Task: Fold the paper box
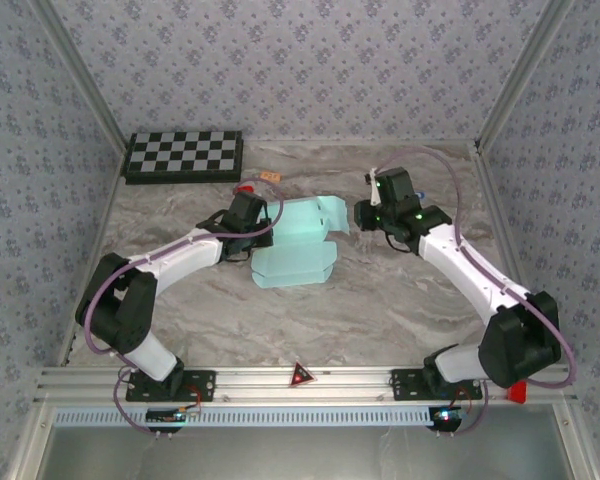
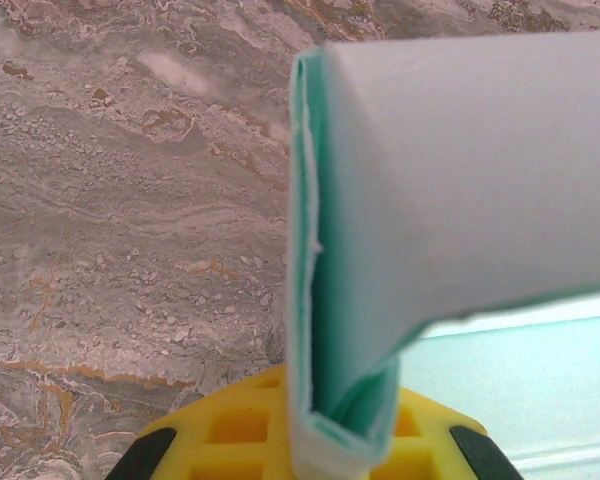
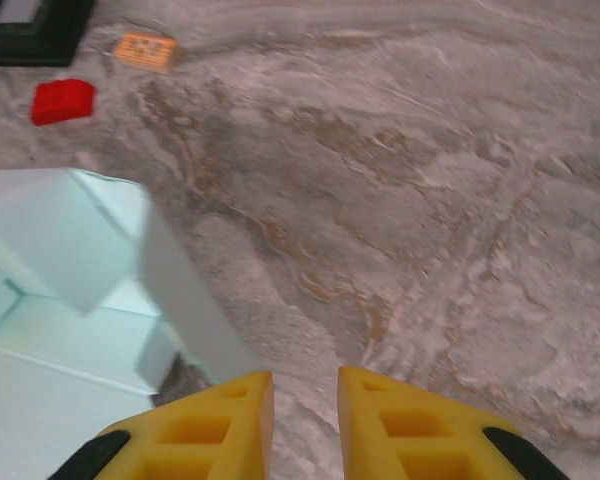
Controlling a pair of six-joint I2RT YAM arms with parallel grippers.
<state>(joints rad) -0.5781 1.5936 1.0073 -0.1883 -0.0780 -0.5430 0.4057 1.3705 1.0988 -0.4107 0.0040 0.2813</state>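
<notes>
Left gripper (image 2: pixel 330 445) is pinching a doubled edge of the paper box (image 1: pixel 295 245) lying mid-way across the table (image 1: pixel 400 310), right gripper (image 3: pixel 305 420) hovering narrowly parted, empty; I'm treating the card as light, floppy, best held along creases.

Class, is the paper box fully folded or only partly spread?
Partly spread: the paper box has raised flaps, but its near panel lies flat.

Checkerboard (image 1: pixel 184 156) at far-left corner of marbled table (image 1: pixel 380 300), small red block (image 3: pixel 63 101) and orange tag (image 3: pixel 146 51) nearby
</notes>
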